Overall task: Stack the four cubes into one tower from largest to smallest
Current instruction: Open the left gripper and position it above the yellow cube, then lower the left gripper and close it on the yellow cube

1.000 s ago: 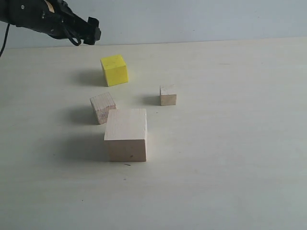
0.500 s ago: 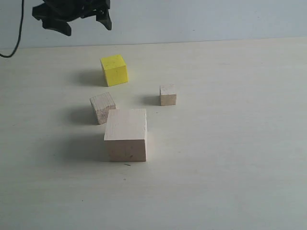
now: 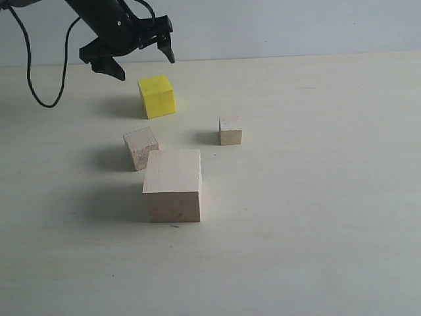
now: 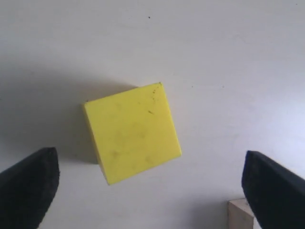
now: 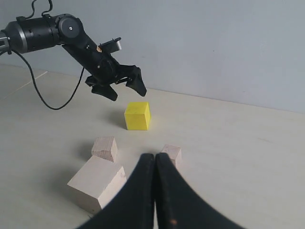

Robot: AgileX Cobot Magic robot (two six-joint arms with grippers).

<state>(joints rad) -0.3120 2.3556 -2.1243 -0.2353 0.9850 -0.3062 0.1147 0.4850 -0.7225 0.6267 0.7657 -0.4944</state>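
Four cubes sit apart on the table, none stacked. The large pale wood cube (image 3: 173, 185) is nearest the front. Behind it to the left lies the smaller wood cube (image 3: 141, 147), and the smallest wood cube (image 3: 230, 130) stands to the right. The yellow cube (image 3: 156, 96) (image 4: 132, 131) is farthest back. My left gripper (image 3: 138, 58) hangs open just above and behind the yellow cube, its fingers (image 4: 28, 186) spread wider than the cube. My right gripper (image 5: 155, 160) is shut and empty, away from the cubes and out of the exterior view.
The pale tabletop (image 3: 316, 197) runs back to a grey wall (image 3: 296, 26). A black cable (image 3: 39, 92) loops down from the left arm at the back left.
The left arm has swung right and down from the top left corner, and its open gripper now hovers over the yellow cube. The cubes have not moved.
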